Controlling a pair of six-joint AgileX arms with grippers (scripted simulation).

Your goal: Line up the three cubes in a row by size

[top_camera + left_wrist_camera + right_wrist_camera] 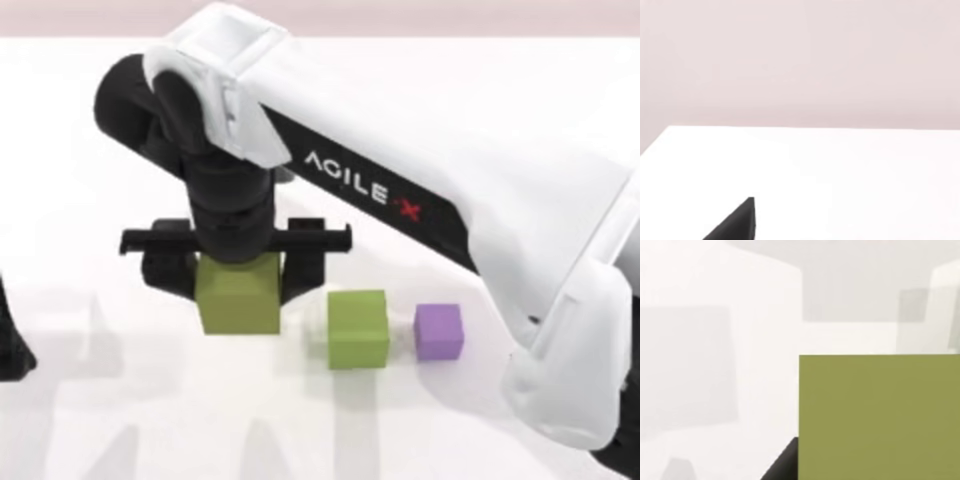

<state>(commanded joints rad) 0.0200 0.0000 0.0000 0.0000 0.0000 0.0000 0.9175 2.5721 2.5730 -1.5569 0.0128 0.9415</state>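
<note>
Right arm (430, 190) reaches in from the right edge, across the table (90, 120) toward the left, wrist pointing straight down. Its claw, the right gripper (238, 290), sits over the olive cube (240, 295); black fingers (300, 270) stand on the cube's left and right sides, close against it. Looks clenched on the cube, though the wrist body hides the cube's far edge and the contact itself. Whether the cube rests on the table or hangs just above it, cannot tell.

Right wrist view: the olive cube (879, 417) fills the lower right of the frame, one dark finger (782, 465) at its edge.

Lime cube (358, 328) lies just right of the olive one, a small gap between. Purple cube (439, 331) lies just right of that, apart from it. All three form a left-to-right row, largest to smallest.

Left arm (12, 345) parked at the left edge, mostly cut off. Left wrist view shows only bare table (840, 175) and a dark finger tip (737, 222); claw state cannot be told.
</note>
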